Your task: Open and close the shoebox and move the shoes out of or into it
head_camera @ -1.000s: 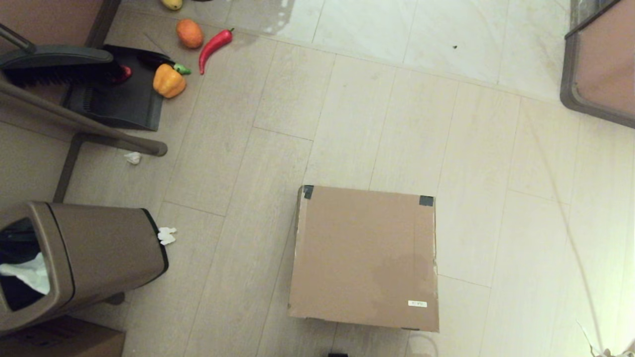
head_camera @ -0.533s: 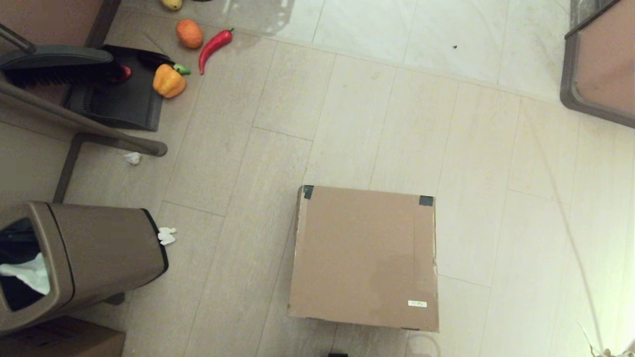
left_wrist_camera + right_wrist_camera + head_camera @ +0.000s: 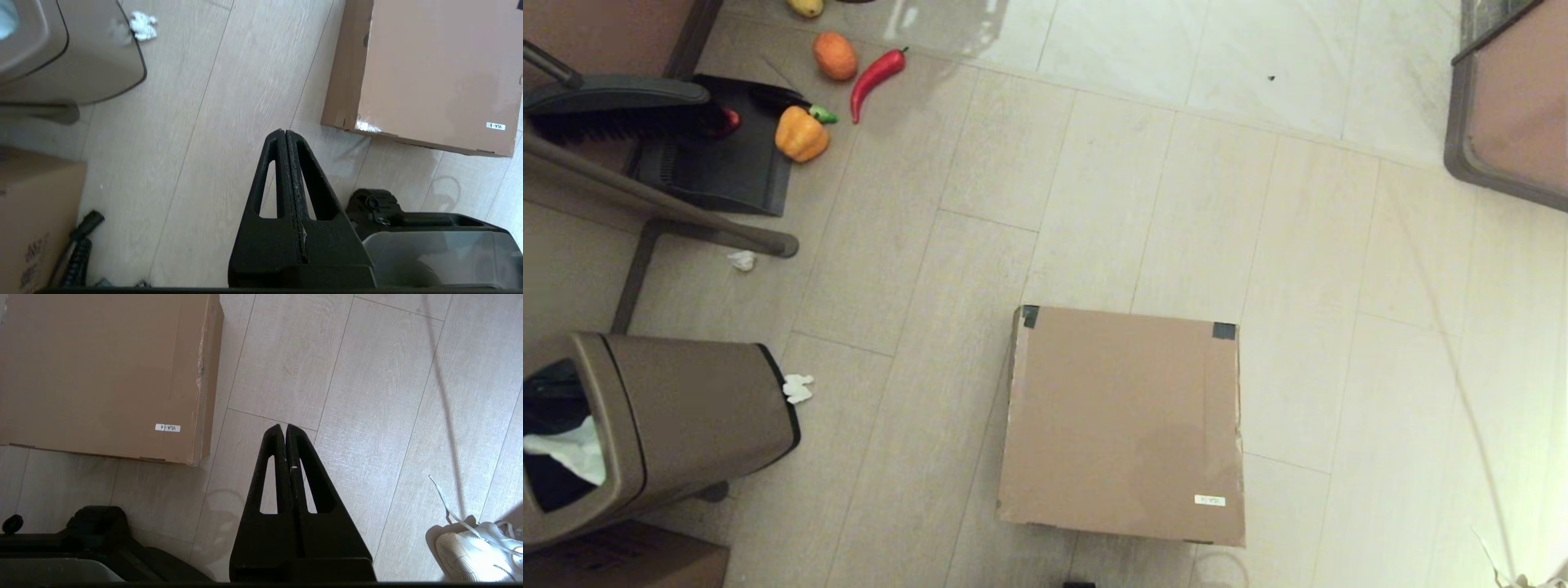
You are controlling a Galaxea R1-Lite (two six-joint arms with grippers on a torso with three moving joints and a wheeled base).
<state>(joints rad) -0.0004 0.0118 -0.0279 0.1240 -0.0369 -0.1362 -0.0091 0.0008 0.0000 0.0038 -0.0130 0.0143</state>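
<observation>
Left gripper: matte black, two long wedge-shaped fingers w/ a slot cut through each, rough grainy inner faces, few pale specks along the seam. Fingers widen into a thick black block at the base. Right gripper: same build & colour, tiny white fleck on one finger. Base beside it: black moulded housing w/ a small knob, plus a smooth grey panel.

Plain brown shoebox on a pale grey wood-grain floor.
Dark tape marks two lid corners; a small white label sits near one edge. Nearby: brown trash bin, red chilli, orange-yellow pepper, black dustpan, white sneaker. Both the left gripper and right gripper are black.
</observation>
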